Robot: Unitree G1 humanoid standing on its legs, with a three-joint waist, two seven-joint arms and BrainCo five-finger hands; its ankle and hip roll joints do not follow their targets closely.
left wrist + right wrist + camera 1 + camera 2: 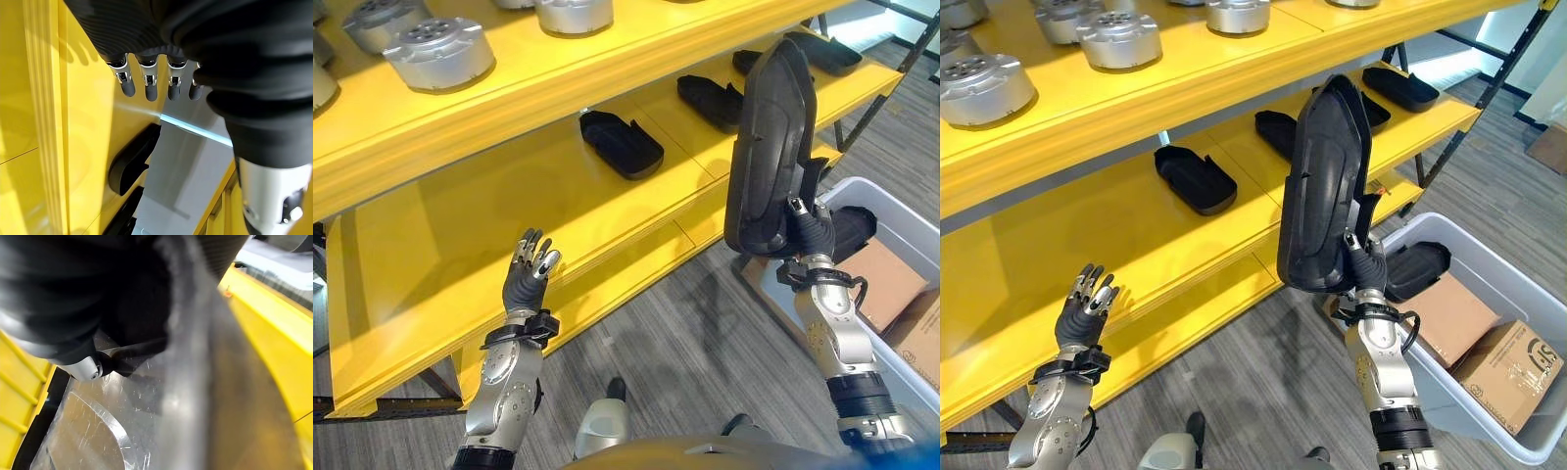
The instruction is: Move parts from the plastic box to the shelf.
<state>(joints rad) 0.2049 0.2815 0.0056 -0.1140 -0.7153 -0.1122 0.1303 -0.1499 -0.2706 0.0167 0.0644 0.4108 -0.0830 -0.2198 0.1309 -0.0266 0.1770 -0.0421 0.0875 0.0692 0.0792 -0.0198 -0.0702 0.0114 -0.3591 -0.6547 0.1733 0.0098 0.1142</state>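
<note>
My right hand [811, 231] is shut on the lower end of a long black moulded part [771, 147], held upright above the floor between the yellow shelf [509, 220] and the plastic box [1489, 264]. The same part [1324, 186] hides some of the shelf's lower board. Several matching black parts lie on that board, one [621, 143] near its middle and one [1195, 179] seen from the other eye. My left hand [530, 269] is raised in front of the lower board's bare left stretch, open, holding nothing, its fingertips [151, 91] straight.
Round silver metal parts [438, 51] stand on the shelf's upper board. The plastic box holds cardboard boxes [1508, 372] and another black part [1417, 266]. The shelf's dark metal leg [1454, 127] slants down at the right. Grey plank floor lies below.
</note>
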